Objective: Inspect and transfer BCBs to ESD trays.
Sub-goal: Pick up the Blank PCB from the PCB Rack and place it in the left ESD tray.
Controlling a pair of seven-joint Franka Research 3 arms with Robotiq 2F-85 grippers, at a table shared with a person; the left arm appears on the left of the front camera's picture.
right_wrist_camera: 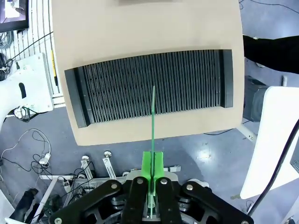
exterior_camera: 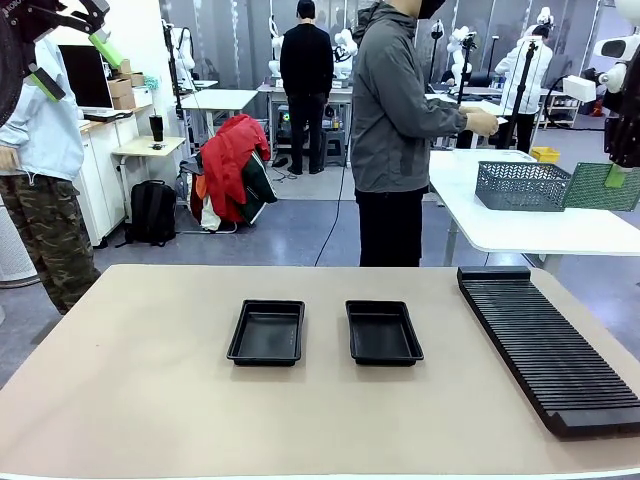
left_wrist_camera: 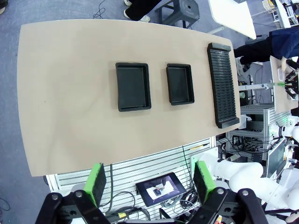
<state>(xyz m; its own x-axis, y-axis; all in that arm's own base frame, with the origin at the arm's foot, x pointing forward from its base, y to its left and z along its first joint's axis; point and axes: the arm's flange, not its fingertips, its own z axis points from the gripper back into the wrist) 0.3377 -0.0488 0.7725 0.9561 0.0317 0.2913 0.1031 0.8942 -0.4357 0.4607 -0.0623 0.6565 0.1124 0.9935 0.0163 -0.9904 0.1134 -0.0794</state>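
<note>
The board [right_wrist_camera: 153, 116], thin and green, is pinched on edge between the pressed-together fingers of the right gripper [right_wrist_camera: 153, 170]. It hangs in the air above the black slotted rack [right_wrist_camera: 149, 88], clear of it as far as I can judge. From the front, its green grid face [exterior_camera: 603, 187] shows at the far right, high over the table [exterior_camera: 150, 400].

The left tray [exterior_camera: 266, 333] and the right tray [exterior_camera: 383, 333] sit side by side mid-table, apart from each other, and both are empty. The rack's slots also hold nothing that I can see.

The left gripper [left_wrist_camera: 150, 184] is raised well above the table with its fingers spread and nothing between them.

Assessment: the task is at an early stage. One board is in hand, no tray is loaded, and inspection and placement are both outstanding.

A person in a grey jacket [exterior_camera: 395, 110] stands at the far side, beside a wire basket [exterior_camera: 522, 186] on a white table.

Markings: I can read no brand, label or writing on the board, trays or rack.
</note>
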